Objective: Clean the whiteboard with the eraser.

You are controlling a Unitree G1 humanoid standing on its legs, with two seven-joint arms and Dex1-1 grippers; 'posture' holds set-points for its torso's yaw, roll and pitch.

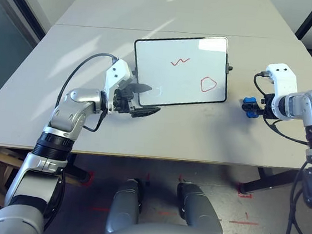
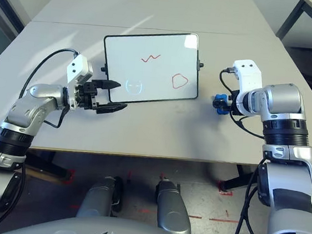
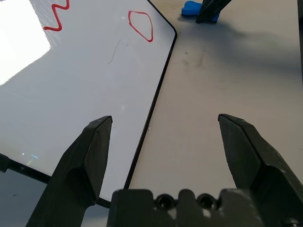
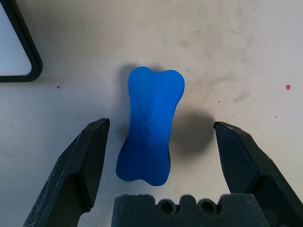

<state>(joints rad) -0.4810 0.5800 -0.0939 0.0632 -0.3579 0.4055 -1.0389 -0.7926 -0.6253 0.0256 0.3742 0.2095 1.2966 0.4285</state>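
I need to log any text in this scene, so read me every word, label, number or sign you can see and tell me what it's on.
No readable words, numbers or brand marks anywhere.
The whiteboard bears only red marker drawings: a zigzag squiggle and a closed loop, neither a letter nor a digit.
The blue eraser is plain, with no print.
The floor has red tape marks, corner shapes and lines, not text.

I see a lab or test room: plain grey tables (image 1: 172, 18), red tape marks (image 1: 247, 191) at 5 o'clock on the floor.
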